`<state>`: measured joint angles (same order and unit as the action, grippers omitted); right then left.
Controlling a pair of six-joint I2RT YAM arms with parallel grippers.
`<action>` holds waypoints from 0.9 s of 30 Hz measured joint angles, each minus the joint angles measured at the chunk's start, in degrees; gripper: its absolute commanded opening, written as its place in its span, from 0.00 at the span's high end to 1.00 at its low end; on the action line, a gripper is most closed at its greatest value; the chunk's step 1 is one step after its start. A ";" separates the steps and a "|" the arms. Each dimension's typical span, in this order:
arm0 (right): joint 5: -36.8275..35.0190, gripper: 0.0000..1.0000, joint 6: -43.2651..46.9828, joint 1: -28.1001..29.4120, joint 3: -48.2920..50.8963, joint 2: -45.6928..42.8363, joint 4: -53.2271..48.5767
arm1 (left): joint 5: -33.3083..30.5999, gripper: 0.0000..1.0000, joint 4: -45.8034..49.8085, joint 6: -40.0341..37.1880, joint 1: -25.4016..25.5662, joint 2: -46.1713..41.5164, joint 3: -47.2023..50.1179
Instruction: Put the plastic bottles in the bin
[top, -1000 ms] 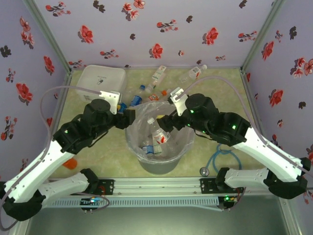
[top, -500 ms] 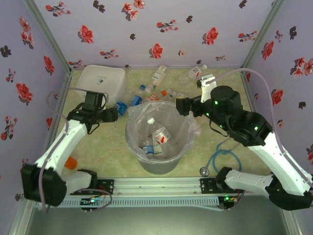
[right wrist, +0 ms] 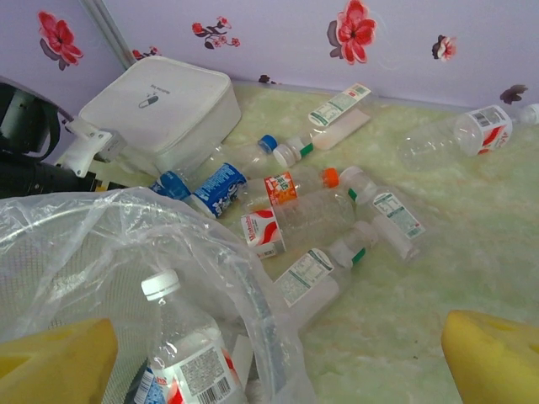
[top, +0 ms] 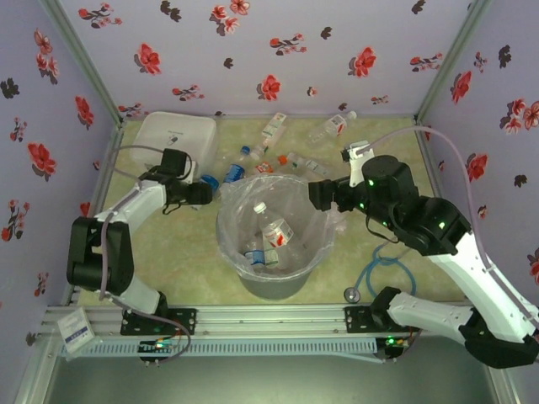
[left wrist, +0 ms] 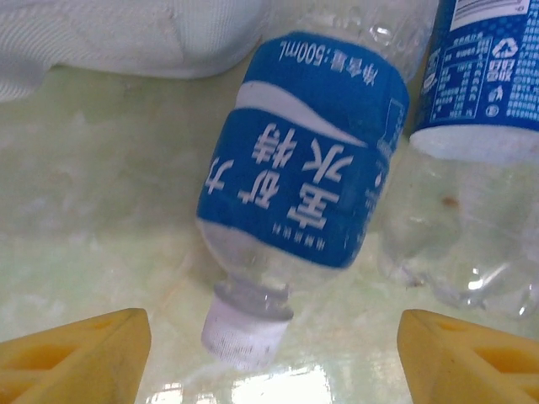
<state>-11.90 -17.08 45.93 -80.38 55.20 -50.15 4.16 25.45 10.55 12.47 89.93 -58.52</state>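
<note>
**1. Containers**
- At table centre, between the two arms: the bin [top: 271, 284], round and grey, lined with a crinkly clear bag [right wrist: 109, 244] spilling over the rim.
- Inside the bin: several plastic bottles [top: 278, 232], among them a white-capped bottle [right wrist: 184, 349], tilted, cap up, with a white-and-red label.
- At the far left corner: a flat white lidded container [top: 174, 135], closed.

**2. Surroundings and obstructions**
- On the pale green table [top: 192, 244], just beyond the bin: loose bottles [right wrist: 282, 187] lying on their sides, with blue, orange, green and white caps.
- Near the rear wall, apart from that cluster: a white-labelled bottle [top: 274, 126] and a red-labelled bottle [top: 334, 126].
- Near the left arm's base: a small orange object [top: 122, 280].
- Right of the bin: a looped blue cable [top: 381, 268].
- Raised bag edge between the right wrist camera and the nearest loose bottles.

**3. Grippers**
- Left gripper [left wrist: 269, 341]: fingers spread wide, touching nothing, low over the table on either side of a blue-labelled bottle [left wrist: 303, 168].
- Right gripper [right wrist: 274, 362]: fingers at full spread, empty, above the bin's far right rim.

**4. Task item**
- Blue-labelled bottle: clear dented body, blue label with white characters and "500mL", white cap toward the left gripper.
- Position: on its side on the table, outside the bin, just beside the lidded container and next to a second blue-labelled bottle [left wrist: 484, 67].
</note>
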 measured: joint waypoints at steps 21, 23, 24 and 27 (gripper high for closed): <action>-0.70 0.01 -1.77 -0.98 12.61 -10.69 2.73 | 1.05 0.50 -1.88 -5.11 0.13 12.24 -7.56; -0.46 0.01 -2.54 -1.11 13.05 -12.02 3.48 | 1.07 0.53 -1.86 -5.20 0.17 12.22 -7.56; -0.31 0.01 -2.75 -1.11 13.05 -12.55 4.09 | 1.07 0.55 -1.86 -5.20 0.22 12.17 -7.56; 0.09 0.01 -3.15 -1.22 13.05 -13.16 5.25 | 1.31 0.58 -1.27 -5.18 0.33 11.32 -7.30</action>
<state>-11.81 -20.23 44.71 -67.33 42.04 -44.91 5.48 24.18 5.37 12.80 101.25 -65.82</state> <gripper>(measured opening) 0.995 0.557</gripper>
